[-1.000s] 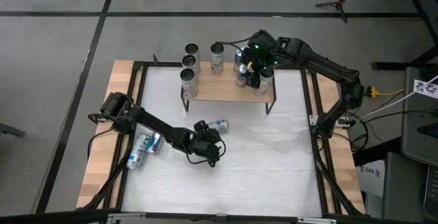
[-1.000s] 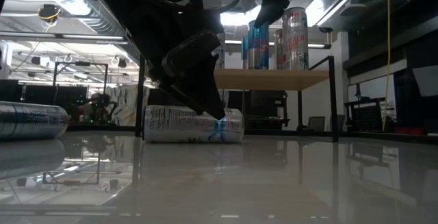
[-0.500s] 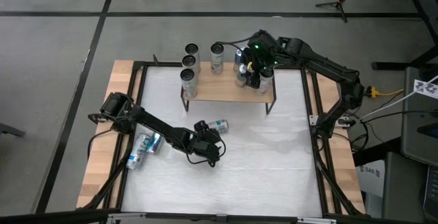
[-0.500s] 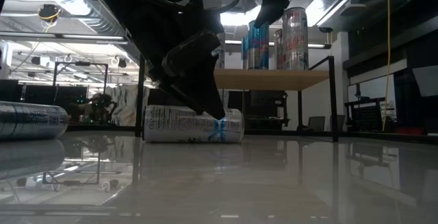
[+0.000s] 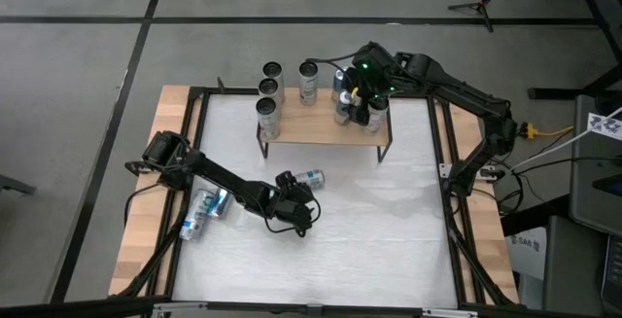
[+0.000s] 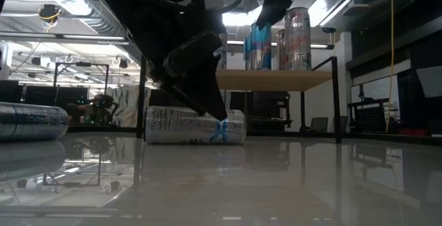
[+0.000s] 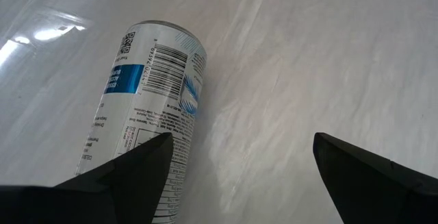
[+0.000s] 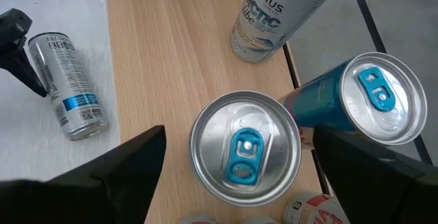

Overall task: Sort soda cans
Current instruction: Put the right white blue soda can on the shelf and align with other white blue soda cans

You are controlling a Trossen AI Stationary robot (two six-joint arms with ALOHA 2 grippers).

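Soda cans stand on a wooden shelf (image 5: 321,131) at the table's far side. My right gripper (image 8: 239,135) hangs open above a silver can with a blue tab (image 8: 245,147), one finger on each side and clear of it. A blue-topped can (image 8: 375,97) stands beside it. Another silver can with a blue label (image 7: 154,107) lies on its side on the white table. My left gripper (image 7: 239,138) is open low over the table, and that can lies at the outer side of one finger, not between the two. My left gripper slants down from the table's left, and one fingertip (image 7: 147,157) stands against the side of the lying can (image 6: 197,126). I cannot tell whether it touches. The can rests full length on the table.
Three cans (image 5: 269,89) stand in a row on the shelf's left end, with one more (image 5: 308,82) beside them. Two cans (image 5: 206,206) lie near the table's left edge. A tall pale can (image 8: 274,11) stands farther along the shelf. The white table's near right part is bare.
My right gripper has opened over the blue-tabbed can on the shelf. The can stays standing, and in the low view more of it shows below the fingers. Both arms have kept their places.
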